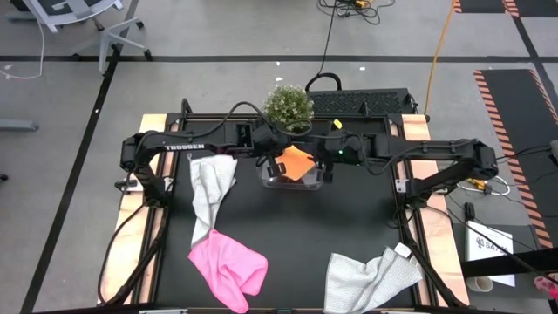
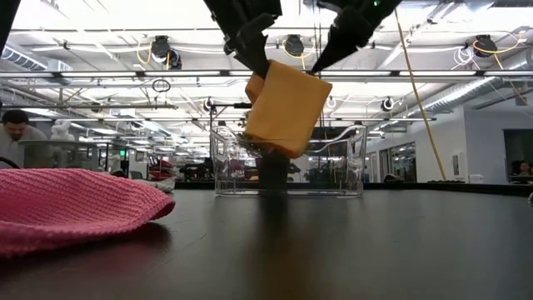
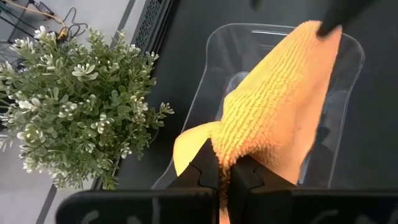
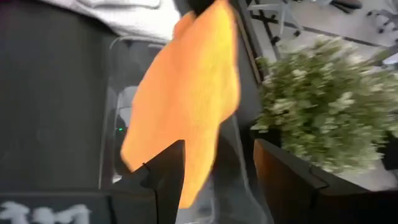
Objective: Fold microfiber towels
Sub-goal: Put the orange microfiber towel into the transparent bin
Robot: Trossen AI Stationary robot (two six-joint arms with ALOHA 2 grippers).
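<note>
Left pincer [image 3: 225, 177] clamps orange towel [image 3: 273, 106]; right pincer [image 4: 217, 168] agape.

A folded orange-yellow microfiber towel [image 2: 286, 108] hung tilted above a clear plastic tub [image 2: 337, 162] on the black tabletop [image 2: 333, 242], pinched at its upper corner by one dark gripper [image 2: 252, 52]. A bright pink towel [image 2: 67, 208] lay nearby.

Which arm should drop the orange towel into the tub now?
Left. The left gripper is shut on the orange towel, which hangs over the clear tub. The right gripper's fingers stand open beside the towel, gripping nothing, so it probably can't place it.
</note>
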